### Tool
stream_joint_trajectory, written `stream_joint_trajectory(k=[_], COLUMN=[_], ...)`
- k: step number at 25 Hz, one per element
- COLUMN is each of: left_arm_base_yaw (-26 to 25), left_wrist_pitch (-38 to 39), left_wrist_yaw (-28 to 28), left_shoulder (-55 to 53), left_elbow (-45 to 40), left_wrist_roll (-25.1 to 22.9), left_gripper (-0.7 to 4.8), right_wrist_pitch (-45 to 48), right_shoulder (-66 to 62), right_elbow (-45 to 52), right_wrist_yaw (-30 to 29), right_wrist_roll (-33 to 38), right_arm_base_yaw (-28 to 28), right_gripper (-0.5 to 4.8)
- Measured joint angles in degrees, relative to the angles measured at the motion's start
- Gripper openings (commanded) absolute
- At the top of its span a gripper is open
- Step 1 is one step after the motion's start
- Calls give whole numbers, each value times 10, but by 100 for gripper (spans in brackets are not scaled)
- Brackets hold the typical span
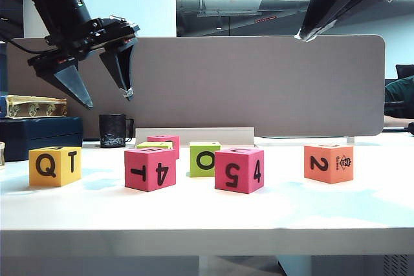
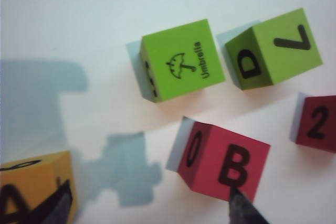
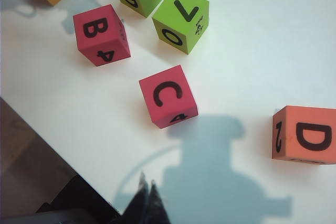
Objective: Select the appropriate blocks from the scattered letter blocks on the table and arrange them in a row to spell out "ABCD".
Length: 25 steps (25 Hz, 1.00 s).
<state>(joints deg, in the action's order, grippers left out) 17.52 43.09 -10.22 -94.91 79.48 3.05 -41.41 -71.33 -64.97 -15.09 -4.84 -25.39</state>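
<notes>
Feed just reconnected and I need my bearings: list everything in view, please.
yellow-orange cube: one, Q and T faces, table's left
magenta cubes: three, two in front near the centre, one behind
lime-green cubes: two, middle, behind the front magenta pair
salmon-orange cube: one, right
black mug: one, rear left
grey divider: one, behind the table
table: one, white
left gripper: one, black, fingers open, raised above the left cubes
right gripper: one, black, fingers shut, raised at upper right
</notes>
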Motion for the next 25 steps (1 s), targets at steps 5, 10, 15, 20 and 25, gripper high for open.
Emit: stream_joint_trajectory(k=[5, 10, 15, 20, 25], left_arm_base_yaw=[9, 39, 88, 95, 95], left_wrist_pitch=[9, 16, 2, -20, -24], left_wrist_yaw=[-79, -77, 19, 45, 45], left_shoulder=[-45, -83, -85, -86, -87], left_elbow=[0, 0, 0, 0, 0], left_wrist_roll=[-49, -70, -102, -106, -101], left_gripper=[377, 377, 440, 439, 435], right_wrist_pitch=[0, 0, 0, -7, -7], right_shoulder=[0, 0, 0, 0, 0], right_elbow=[0, 0, 0, 0, 0], right_wrist_yaw=[0, 0, 0, 0, 0], right_wrist_roll=[0, 0, 0, 0, 0], right_arm_base_yaw=[0, 0, 0, 0, 0], right_gripper=[-2, -2, -2, -2, -2])
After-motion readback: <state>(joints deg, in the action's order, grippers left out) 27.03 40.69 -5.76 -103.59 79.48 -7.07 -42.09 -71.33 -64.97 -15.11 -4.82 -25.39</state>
